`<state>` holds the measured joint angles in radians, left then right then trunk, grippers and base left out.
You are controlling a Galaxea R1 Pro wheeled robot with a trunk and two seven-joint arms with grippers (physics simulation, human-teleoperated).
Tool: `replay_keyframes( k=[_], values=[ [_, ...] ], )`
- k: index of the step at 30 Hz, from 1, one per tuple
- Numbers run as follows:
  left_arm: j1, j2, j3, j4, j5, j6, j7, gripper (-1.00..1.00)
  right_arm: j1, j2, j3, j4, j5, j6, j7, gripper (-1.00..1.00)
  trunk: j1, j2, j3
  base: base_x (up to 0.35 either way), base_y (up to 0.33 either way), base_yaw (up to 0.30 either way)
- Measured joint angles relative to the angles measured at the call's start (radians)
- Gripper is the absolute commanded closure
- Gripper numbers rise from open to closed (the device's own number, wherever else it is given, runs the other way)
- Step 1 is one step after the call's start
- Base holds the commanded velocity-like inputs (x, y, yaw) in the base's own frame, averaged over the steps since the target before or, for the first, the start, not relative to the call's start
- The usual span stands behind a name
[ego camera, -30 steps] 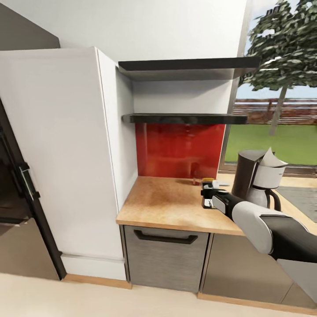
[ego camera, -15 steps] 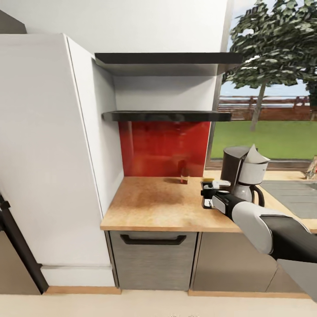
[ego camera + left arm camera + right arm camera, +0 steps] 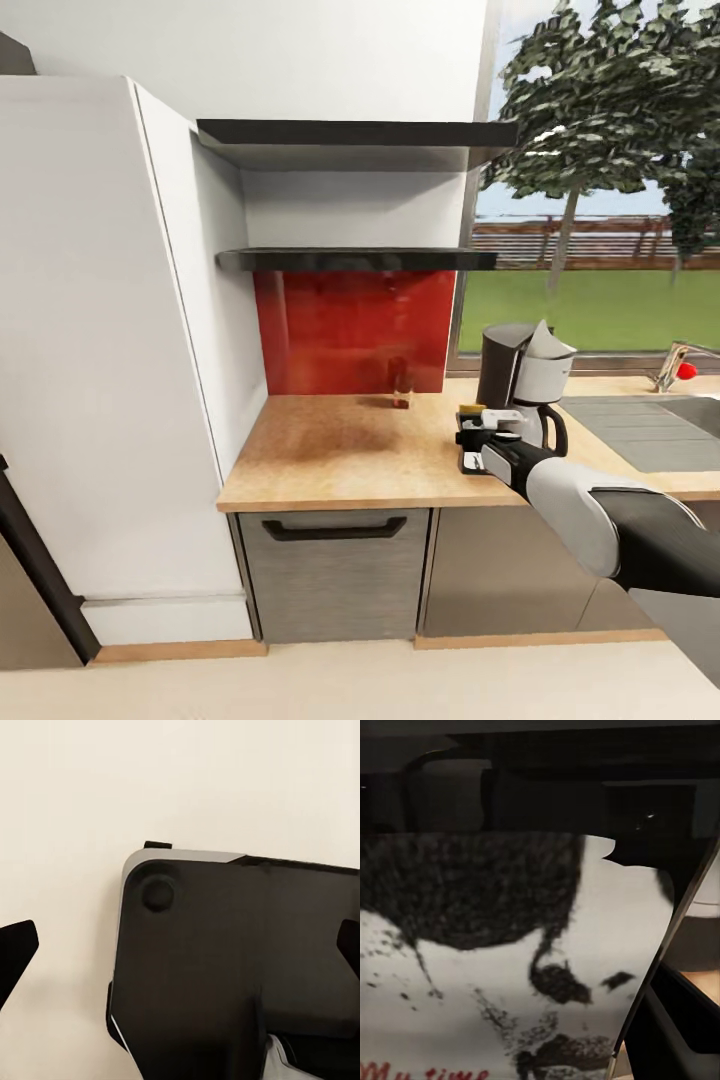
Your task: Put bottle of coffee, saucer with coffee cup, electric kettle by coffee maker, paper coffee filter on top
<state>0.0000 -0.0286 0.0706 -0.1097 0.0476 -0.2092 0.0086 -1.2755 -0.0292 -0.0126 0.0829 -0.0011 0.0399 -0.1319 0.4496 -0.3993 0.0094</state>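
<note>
1. Right tool: clamped on the bottle of coffee. The white label with dark print and red lettering sits hard up against the right wrist camera. In the head view the yellow cap shows just above the tool, over the front part of the worktop.
2. Left tool: fingers stand apart with nothing between them. It hangs low beside the robot's own dark body, over pale floor.
3. Change noted: the whole head view has swung over the last second, so the camera has moved rather than the things. The coffee maker now sits nearer the middle of the view, and a sink and tap have come in at the right. The arm keeps its place in the picture.
4. Judgement: the robot is lining up on the coffee maker, and the bottle is off the kitchen shelf and near its set-down spot.
5. Coffee maker: upright on the worktop, just beyond the right tool. The paper coffee filter already stands in its top.
6. Surroundings: red backsplash, with a small dark object at its foot, too blurred to name. A tall white cabinet stands to the left.
7. Obstruction: the carafe stands just beyond the tool, so a set-down risks a knock. The open worktop to the left is safer.
</note>
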Motion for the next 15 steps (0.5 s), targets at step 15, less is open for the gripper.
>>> replay_keyframes(
  k=[15],
  values=[
    [0.000,-0.002,-0.002,-0.001,0.000,0.000,0.000,-1.00,0.000,-0.001,0.000,0.000,0.000,0.000,0.000,1.00,0.000,0.000,0.000,0.116,0.142,-0.018]
  ],
)
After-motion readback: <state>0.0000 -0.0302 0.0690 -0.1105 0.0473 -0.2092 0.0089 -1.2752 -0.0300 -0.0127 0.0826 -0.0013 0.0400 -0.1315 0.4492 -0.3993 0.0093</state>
